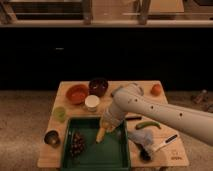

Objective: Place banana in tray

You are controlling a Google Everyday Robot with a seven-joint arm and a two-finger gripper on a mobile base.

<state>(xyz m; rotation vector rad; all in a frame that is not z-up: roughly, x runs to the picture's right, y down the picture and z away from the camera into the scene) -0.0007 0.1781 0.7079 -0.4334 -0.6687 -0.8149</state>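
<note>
The pale yellow banana (pixel 101 134) hangs tip-down over the middle of the dark green tray (pixel 118 158), which lies at the front of the wooden table. My gripper (pixel 106 121) is at the end of the white arm (pixel 150 111), over the tray's far middle, and is shut on the banana's upper end. The banana's lower tip is close to the tray floor; I cannot tell if it touches.
A bunch of dark grapes (pixel 77 143) lies in the tray's left part. Behind the tray stand a white cup (pixel 91 102), an orange bowl (pixel 77 93) and a dark bowl (pixel 98 86). A green vegetable (pixel 148 125), an orange fruit (pixel 156 89), a green cup (pixel 59 114) and a small metal cup (pixel 52 138) are around.
</note>
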